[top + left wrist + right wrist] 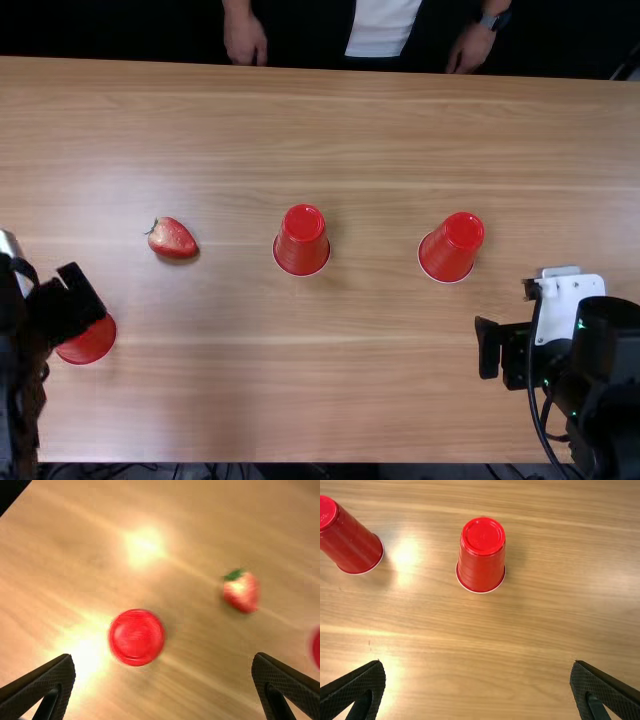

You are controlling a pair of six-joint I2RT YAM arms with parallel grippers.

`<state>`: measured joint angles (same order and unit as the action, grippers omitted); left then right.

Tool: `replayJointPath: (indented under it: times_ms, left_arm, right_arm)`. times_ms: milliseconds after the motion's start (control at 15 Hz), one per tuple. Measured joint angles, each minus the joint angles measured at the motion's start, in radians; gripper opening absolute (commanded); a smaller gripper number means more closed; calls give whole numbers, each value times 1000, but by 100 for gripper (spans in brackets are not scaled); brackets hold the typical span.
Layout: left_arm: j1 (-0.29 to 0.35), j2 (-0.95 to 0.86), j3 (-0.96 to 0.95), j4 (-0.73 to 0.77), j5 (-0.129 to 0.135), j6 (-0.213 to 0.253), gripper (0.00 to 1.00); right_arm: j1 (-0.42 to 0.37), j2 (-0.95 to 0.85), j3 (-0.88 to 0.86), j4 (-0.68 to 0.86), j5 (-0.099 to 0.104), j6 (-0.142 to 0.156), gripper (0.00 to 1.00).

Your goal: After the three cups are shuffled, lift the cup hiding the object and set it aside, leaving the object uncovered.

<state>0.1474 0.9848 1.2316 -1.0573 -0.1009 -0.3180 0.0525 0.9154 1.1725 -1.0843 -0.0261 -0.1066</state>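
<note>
A red strawberry (173, 238) (241, 591) lies uncovered on the table's left side. An upside-down red cup (90, 343) (136, 637) stands on the table near the front left, apart from the strawberry. My left gripper (72, 300) (162, 672) is above that cup, open, its fingers wide of the cup and not touching it. Two more upside-down red cups stand at the middle (302, 240) (347, 542) and the right (452, 247) (481, 555). My right gripper (487, 347) (477, 675) is open near the front right, with nothing between its fingers.
The wooden table (330, 130) stretches wide and bare behind the row of cups. The edge of the middle cup (316, 647) also shows past the strawberry in the left wrist view.
</note>
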Motion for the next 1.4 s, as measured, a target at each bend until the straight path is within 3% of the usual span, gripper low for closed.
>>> replayJointPath:
  times_ms: [133,333,667,1067,1400]
  left_arm:
    - [-100,-100,0,-8,0,0,100]
    - [-158,-243,-5,-27,2,0,100]
    - [-161,-488,-194,-37,0,0,100]
    - [-161,-798,-424,40,0,0,100]
    - [-161,-976,-617,84,0,0,100]
  right_arm:
    - [0,0,0,-6,0,0,100]
    - [0,-51,0,-8,0,0,100]
    - [0,-291,-24,1,0,0,100]
    - [0,-652,-248,43,0,34,100]
    - [-10,-891,-416,53,0,41,100]
